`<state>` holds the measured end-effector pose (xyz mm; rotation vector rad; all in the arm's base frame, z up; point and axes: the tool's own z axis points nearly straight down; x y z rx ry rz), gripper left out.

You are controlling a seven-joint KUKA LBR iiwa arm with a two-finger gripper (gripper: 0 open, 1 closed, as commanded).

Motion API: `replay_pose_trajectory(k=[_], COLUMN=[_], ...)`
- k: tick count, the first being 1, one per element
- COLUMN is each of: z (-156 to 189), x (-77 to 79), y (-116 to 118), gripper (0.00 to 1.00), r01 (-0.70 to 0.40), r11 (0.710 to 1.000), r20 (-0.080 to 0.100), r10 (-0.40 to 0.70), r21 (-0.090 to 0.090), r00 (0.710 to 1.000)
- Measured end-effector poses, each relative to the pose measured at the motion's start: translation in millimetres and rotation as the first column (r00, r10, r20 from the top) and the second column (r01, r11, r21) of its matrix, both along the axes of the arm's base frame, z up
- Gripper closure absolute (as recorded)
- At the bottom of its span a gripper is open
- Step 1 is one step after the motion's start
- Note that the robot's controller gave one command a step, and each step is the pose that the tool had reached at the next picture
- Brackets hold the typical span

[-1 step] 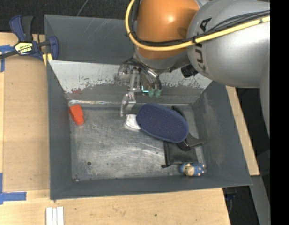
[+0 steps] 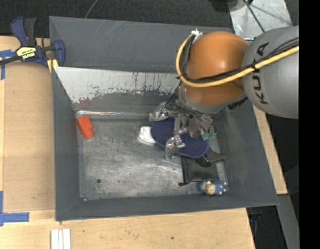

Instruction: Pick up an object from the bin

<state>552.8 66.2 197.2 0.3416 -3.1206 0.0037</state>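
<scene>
bin (image 2: 123, 165): block (image 2: 85, 127) left | cloth (image 2: 193, 148) right-centre | toy (image 2: 211, 188) before cloth

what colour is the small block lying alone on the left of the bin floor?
Orange. The small block shows best in the camera view.

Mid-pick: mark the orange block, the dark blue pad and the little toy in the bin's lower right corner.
orange block (image 2: 85, 127): camera view, middle of its top face.
dark blue pad (image 2: 193, 147): camera view, its right lobe.
little toy (image 2: 211, 188): camera view, its body.
</scene>
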Motion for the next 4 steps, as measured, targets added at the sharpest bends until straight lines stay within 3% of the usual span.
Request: replay_pose_trajectory(k=[1, 2, 3, 4], z=[-117, -113, -119, -120], x=[53.6, 54.6, 57.7, 57.7], y=[5, 5, -31, -31], gripper=[0.00, 1.00, 1.00, 1.00], r01=[0.006, 0.007, -0.236, -0.235], r11=[1.000, 1.000, 0.972, 0.972], r20=[0.002, 0.007, 0.021, 0.020], r10=[-0.006, -0.007, 0.236, 0.235], r21=[0.003, 0.004, 0.006, 0.006], r00=[1.000, 1.000, 0.971, 0.972])
